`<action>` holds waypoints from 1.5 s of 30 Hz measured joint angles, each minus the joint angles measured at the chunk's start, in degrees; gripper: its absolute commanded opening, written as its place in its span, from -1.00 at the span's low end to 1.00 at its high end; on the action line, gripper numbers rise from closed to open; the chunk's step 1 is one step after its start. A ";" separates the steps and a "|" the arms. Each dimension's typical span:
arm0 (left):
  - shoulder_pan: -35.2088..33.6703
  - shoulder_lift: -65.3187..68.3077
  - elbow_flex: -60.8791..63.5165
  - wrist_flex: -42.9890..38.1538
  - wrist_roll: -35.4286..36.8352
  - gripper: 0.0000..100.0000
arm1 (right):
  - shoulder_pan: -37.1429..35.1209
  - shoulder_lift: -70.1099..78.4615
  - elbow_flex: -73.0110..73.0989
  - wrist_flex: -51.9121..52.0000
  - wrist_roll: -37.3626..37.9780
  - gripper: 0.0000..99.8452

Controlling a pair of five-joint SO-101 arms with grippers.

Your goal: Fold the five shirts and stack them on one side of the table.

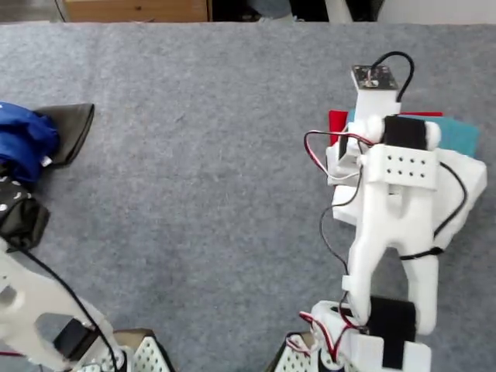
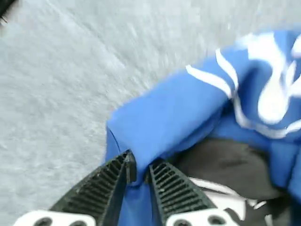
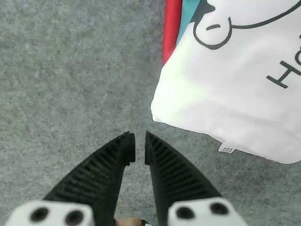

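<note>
Nearest, right arm [image 1: 395, 201] is hanging over the folded stack on the desk's [image 1: 201, 155] right side: white shirt [image 1: 465, 174] on teal shirt [image 1: 461, 133] on red shirt [image 1: 338, 122]. Bunched blue shirt [image 1: 27, 143] is lying at the far left edge, overlapping a black shirt [image 1: 70, 128].

Left wrist: left hand [image 2: 140, 172] is pinching a fold of the blue shirt (this arm is the nearer one).

Right wrist: right hand [image 3: 139, 146] is sitting nearly closed and empty, just beside the white shirt's corner.

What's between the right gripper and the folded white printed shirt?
Only bare grey felt tabletop separates the right gripper from the folded white printed shirt, seen in the right wrist view.
</note>
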 measured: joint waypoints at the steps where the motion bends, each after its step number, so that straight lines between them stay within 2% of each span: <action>1: 0.00 0.00 -3.96 2.37 0.70 -0.94 | 0.00 0.00 0.00 0.00 0.00 -0.90; 4: 1.32 -0.18 -16.00 8.62 2.55 -0.94 | 0.00 0.00 0.00 0.00 -0.70 -0.90; 8: 7.03 -0.53 -28.84 17.58 3.25 -0.94 | 0.00 0.00 0.00 0.00 -2.73 -0.90; 11: 11.78 -2.02 -34.99 19.52 3.34 -0.94 | 0.00 0.00 0.00 0.00 -2.81 -0.90; 16: 18.99 -10.73 -35.69 19.96 3.60 -0.94 | 0.00 0.00 0.00 0.00 -2.81 -0.90; 20: 25.67 -21.19 -31.65 19.96 3.60 -0.94 | 0.00 0.00 0.00 0.00 -2.81 -0.90; 26: 38.68 -41.41 -11.52 19.96 3.60 -0.94 | 0.00 0.00 0.00 -0.35 -4.04 -0.90; 32: 57.32 -65.49 22.15 19.52 3.60 -0.94 | 0.00 0.00 0.00 -0.53 -4.04 -0.90; 37: 72.62 -82.11 53.10 12.31 3.60 -0.88 | 0.00 0.00 0.00 -0.53 -4.04 -0.90; 41: 78.42 -90.64 74.55 9.58 3.60 -0.47 | 0.00 0.00 0.00 -0.53 -4.04 -0.90; 45: 78.59 -94.33 84.48 9.41 3.60 -0.48 | 0.00 0.00 0.00 -0.53 -4.04 -0.90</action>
